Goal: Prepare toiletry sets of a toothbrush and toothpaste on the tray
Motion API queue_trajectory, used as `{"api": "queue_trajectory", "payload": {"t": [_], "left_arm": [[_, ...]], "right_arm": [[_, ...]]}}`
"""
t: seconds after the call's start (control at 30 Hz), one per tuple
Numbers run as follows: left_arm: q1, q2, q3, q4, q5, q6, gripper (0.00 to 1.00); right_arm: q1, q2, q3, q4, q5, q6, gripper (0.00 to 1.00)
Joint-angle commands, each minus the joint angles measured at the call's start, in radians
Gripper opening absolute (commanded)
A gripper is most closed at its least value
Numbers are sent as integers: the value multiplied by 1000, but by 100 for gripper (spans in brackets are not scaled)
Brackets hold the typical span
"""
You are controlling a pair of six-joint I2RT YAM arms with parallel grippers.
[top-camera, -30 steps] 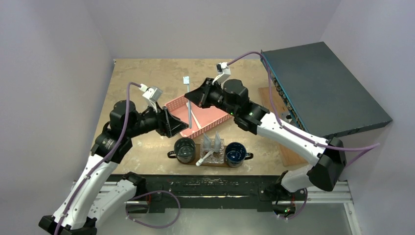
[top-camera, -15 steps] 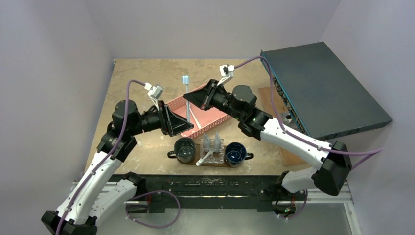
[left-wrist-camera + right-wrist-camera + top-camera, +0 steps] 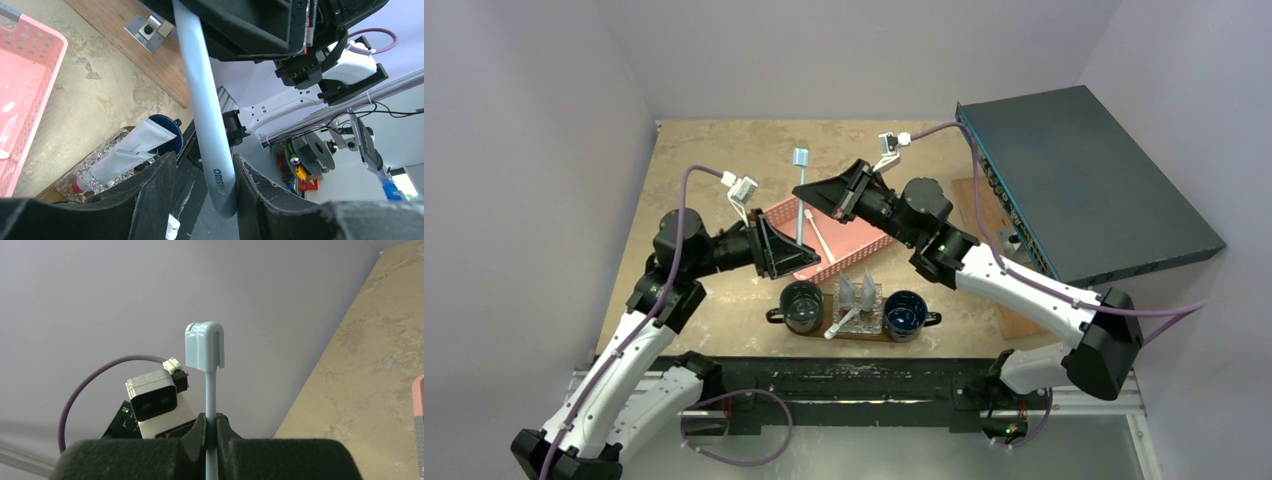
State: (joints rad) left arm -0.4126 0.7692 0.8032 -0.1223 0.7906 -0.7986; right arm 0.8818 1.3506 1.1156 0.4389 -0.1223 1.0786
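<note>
My right gripper is shut on the thin shaft of a pale blue toothbrush, whose capped head points up, above the pink basket. The handle end hangs between the jaws of my left gripper; it touches one jaw and a gap shows at the other. On the dark tray at the near edge stand two mugs and a glass dish with pale toothpaste tubes and a white toothbrush. Another white toothbrush lies in the basket.
A dark mug and a blue mug flank the glass dish. A large dark flat box leans over the table's right side, above a pale wooden board. Walls close in on the left and back.
The right gripper has lifted the toothbrush a little. The left gripper has come up around its handle end, and its jaws have narrowed.
</note>
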Motion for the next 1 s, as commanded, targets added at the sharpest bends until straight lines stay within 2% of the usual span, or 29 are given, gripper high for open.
{"api": "queue_trajectory", "payload": {"t": [0.0,0.43,0.6,0.7,0.83,0.87,0.97], "left_arm": [[5,-24,-6,55,21,-15,43],[5,-47,1,21,-7,-8,29],[5,-54,6,-23,-39,10,15],[5,-56,8,-38,-51,13,0],[5,-59,12,-56,-59,22,0],[5,-60,14,-64,-58,26,0],[5,-62,22,-89,-52,40,0]], "right_arm": [[14,-18,-6,36,37,25,0],[41,-77,-34,-21,121,-32,0],[48,-98,-51,-32,136,-49,0],[52,-107,-53,-46,136,-73,0],[54,-116,-50,-83,125,-118,0],[54,-118,-47,-94,115,-137,2],[54,-132,-34,-152,83,-201,19]]}}
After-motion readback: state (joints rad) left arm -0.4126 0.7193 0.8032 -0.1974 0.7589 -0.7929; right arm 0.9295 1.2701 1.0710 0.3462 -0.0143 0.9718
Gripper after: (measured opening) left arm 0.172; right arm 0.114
